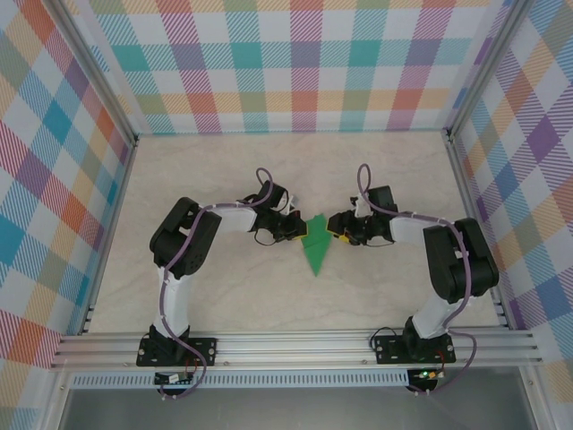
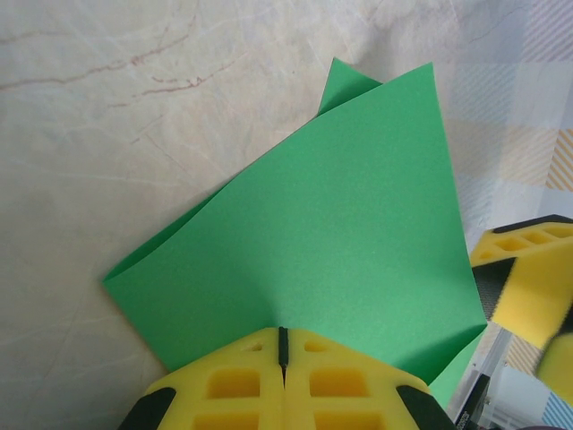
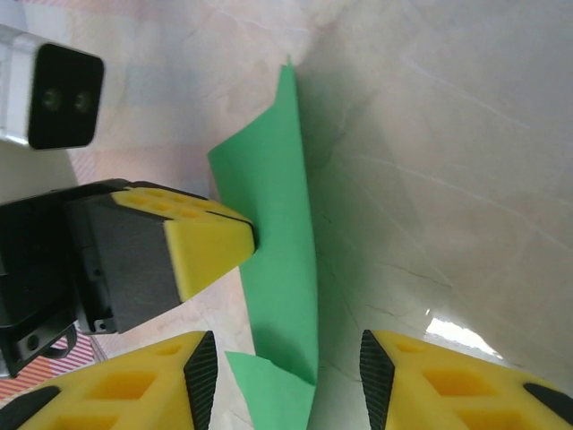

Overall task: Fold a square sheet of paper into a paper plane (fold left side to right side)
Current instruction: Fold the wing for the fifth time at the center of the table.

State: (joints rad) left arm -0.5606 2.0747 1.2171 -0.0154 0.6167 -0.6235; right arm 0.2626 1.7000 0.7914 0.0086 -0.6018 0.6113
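Midway across the bench (image 1: 224, 170), the paper (image 1: 315, 253) is found already folded into a slim green wedge, its point turned toward the near edge. Several folds are judged done (layered flaps are seen from the left wrist), yet the layers gape and no wings are shaped, so the closing left-over-right fold and firm creasing are judged to remain. The left fingers (image 2: 233, 385) are clenched together, tips set against the paper's edge; whether a layer is pinched cannot be told. The right fingers (image 3: 448, 376) are held apart, straddling the paper.
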